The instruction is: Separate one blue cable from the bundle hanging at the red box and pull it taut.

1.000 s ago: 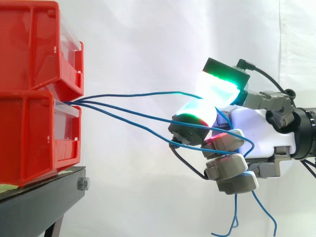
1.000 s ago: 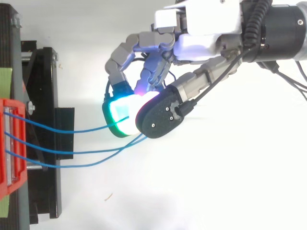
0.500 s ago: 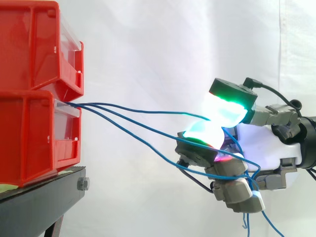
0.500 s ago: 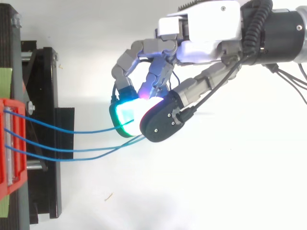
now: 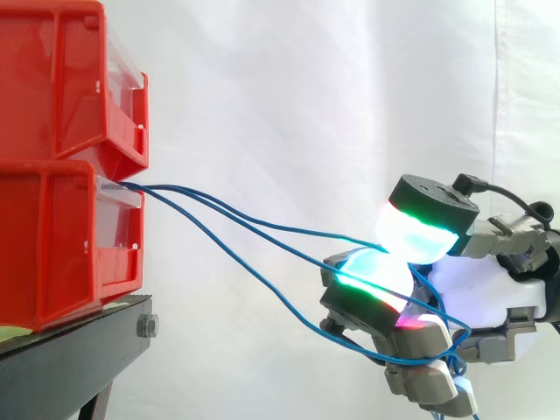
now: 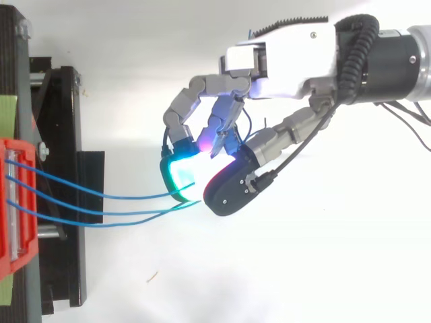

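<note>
**A:** Whereabouts of the blue cable (image 5: 289, 229)?

**B:** Leaves the front of the lower red box (image 5: 52, 245), sags across open air, and ends pinched between the glowing thumb pad (image 5: 418, 238) and one fingertip (image 5: 376, 271) of the hand (image 5: 490, 293). Clamped there, going by the side view.

**A:** And the rest of the bundle (image 6: 101, 212)?

**B:** Two more strands from the same box front, running just beneath. Not free of the hand: looped across the lower curled fingers (image 5: 420, 341). Separated only in part, at a guess.

**A:** Taut yet?

**B:** No. Curved along its whole run, so plenty of slack to take up.

**A:** Best way on, then?

**B:** Keep the pinch firm, against slipping of so thin a strand between soft pads. Draw straight away from the box, level with its front rather than downward. Go slowly near the end of the slack, to spare the fixing at the box. Watch the two looped strands: likely to tighten along with the chosen one if dragged by the lower fingers. Better to relax those fingers and let the loops slide off first.

**A:** Anything nearby to mind?

**B:** Upper red box (image 5: 52, 79) stacked above, black stand (image 5: 70, 359) below, both well apart from the hand. White curtain (image 5: 306, 87) behind.
</note>
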You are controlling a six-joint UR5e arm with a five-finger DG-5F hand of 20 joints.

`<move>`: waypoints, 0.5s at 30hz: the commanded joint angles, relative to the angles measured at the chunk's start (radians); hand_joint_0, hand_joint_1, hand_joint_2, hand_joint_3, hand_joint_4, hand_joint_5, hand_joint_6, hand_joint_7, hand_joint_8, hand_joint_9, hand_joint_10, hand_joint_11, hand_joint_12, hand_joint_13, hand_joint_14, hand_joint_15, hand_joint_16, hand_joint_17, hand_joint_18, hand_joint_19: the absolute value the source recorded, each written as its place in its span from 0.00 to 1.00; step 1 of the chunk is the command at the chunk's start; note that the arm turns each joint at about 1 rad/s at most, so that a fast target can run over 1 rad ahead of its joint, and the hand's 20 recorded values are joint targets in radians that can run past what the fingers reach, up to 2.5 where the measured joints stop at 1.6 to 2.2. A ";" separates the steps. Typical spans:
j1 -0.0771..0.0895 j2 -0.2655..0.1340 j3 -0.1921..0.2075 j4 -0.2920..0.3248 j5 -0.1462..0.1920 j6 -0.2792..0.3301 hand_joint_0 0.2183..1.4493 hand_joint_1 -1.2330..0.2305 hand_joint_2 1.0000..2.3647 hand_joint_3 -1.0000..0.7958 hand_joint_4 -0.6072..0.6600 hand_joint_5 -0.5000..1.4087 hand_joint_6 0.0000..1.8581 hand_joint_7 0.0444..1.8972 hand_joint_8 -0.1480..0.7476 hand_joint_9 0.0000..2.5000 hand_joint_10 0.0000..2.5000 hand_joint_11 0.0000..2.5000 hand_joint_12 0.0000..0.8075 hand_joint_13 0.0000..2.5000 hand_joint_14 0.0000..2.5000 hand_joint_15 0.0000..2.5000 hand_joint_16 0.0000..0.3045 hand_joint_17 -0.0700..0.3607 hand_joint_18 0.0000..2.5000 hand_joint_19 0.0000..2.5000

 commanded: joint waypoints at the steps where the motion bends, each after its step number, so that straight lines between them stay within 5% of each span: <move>1: 0.010 0.000 -0.002 -0.001 0.020 0.006 0.30 0.31 0.01 0.53 0.36 0.20 0.49 0.56 0.56 0.40 0.00 0.49 0.53 0.39 0.01 0.40 0.18 0.44 0.40 0.37; 9: 0.013 0.000 -0.002 0.003 0.066 0.032 0.30 0.30 0.00 0.53 0.36 0.20 0.49 0.57 0.57 0.40 0.00 0.49 0.53 0.39 0.01 0.40 0.18 0.44 0.40 0.37; 15: 0.013 0.000 -0.002 0.003 0.067 0.030 0.30 0.30 0.00 0.53 0.36 0.20 0.49 0.56 0.57 0.40 0.00 0.49 0.54 0.39 0.01 0.40 0.18 0.45 0.41 0.37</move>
